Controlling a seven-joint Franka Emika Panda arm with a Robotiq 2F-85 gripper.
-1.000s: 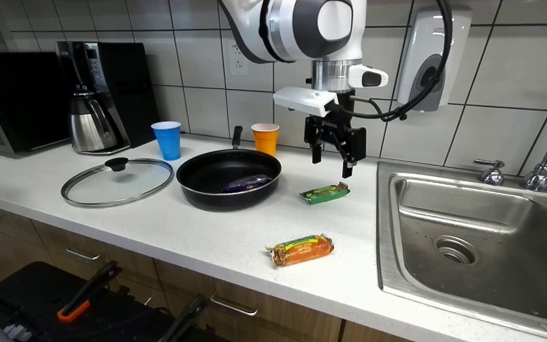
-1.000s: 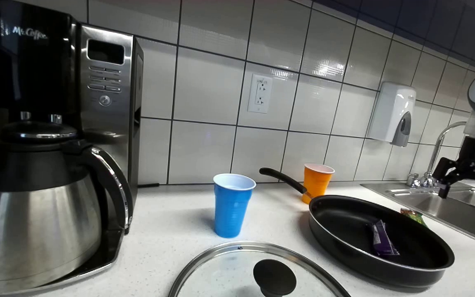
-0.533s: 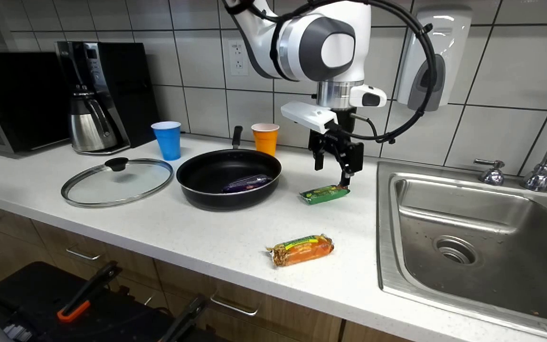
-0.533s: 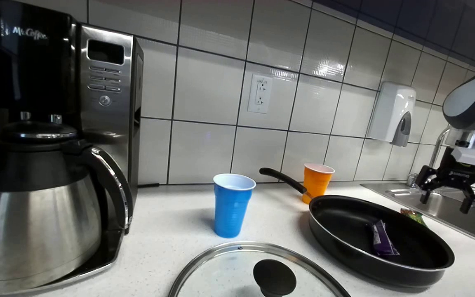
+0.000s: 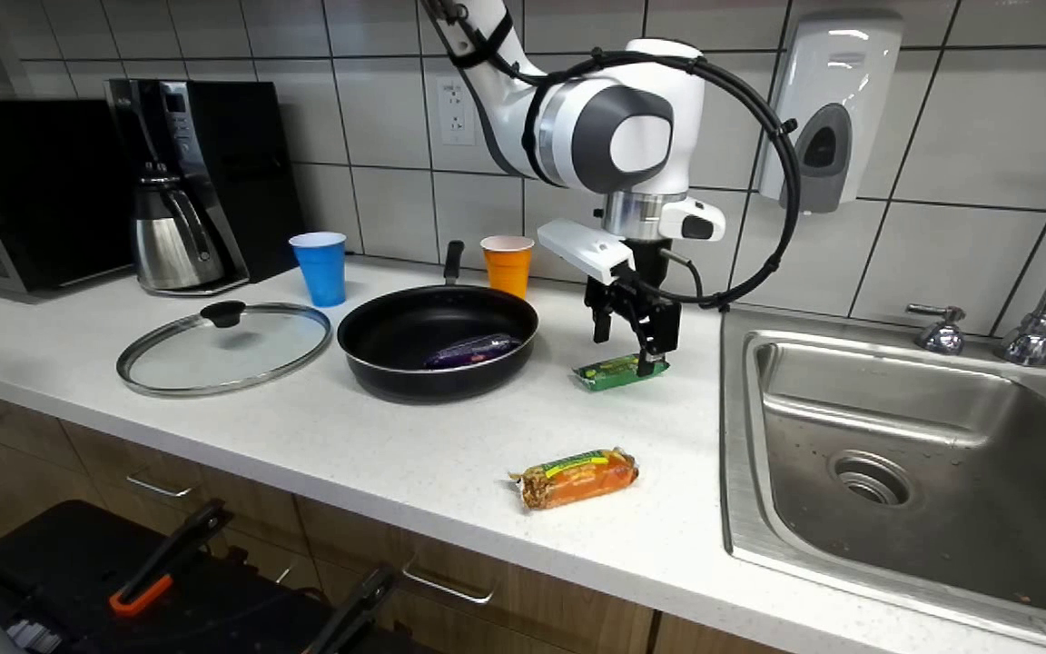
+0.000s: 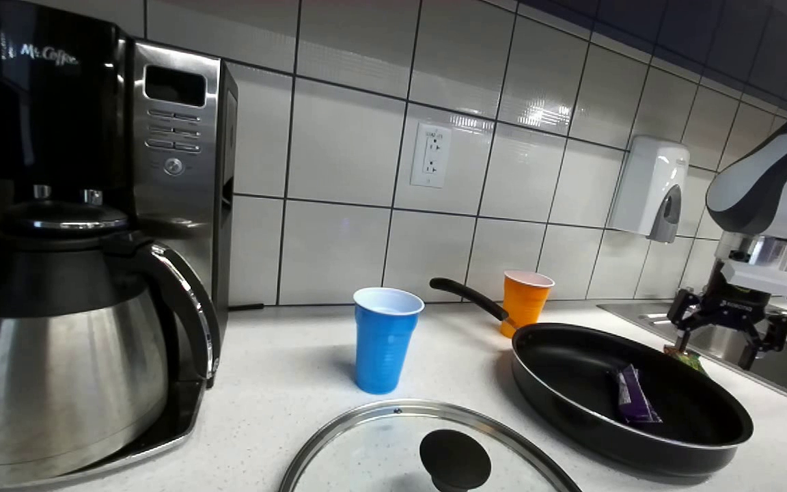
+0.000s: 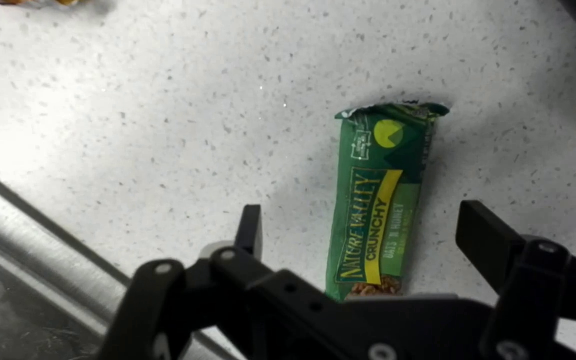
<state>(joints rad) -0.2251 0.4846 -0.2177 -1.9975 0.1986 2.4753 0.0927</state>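
Standing at the far left in an exterior view, a boxy black appliance point(image 5: 42, 186) is neighboured by a tall black-and-steel coffee maker point(image 5: 237, 168), in which a brushed-metal carafe point(image 5: 176, 250) is seated. A round clear-glass lid point(image 5: 214, 359), rimmed in steel, is laid flat on the speckled white countertop point(image 5: 305, 427). Behind it, a bright blue plastic cup point(image 5: 320, 272) is set upright. Inside a round black frying pan point(image 5: 396, 331), a purple-wrapped bar point(image 5: 473, 351) is held. An orange plastic cup point(image 5: 508, 268) is placed upright just behind the pan. Nearer the counter's front edge, an orange-wrapped oat bar point(image 5: 577, 477) is laid. Beyond these, a flat green-wrapped granola bar point(image 5: 614, 373) is rested on the countertop, directly below the black two-fingered gripper point(image 5: 625, 352). In the wrist view the jaws are spread wide apart, one on each side of that green bar, and strips of countertop are seen between. Further right, a white soap dispenser point(image 5: 850, 82) is mounted on the pale tiled wall point(image 5: 387, 109), and a stainless-steel sink point(image 5: 895, 400) is let into the counter.
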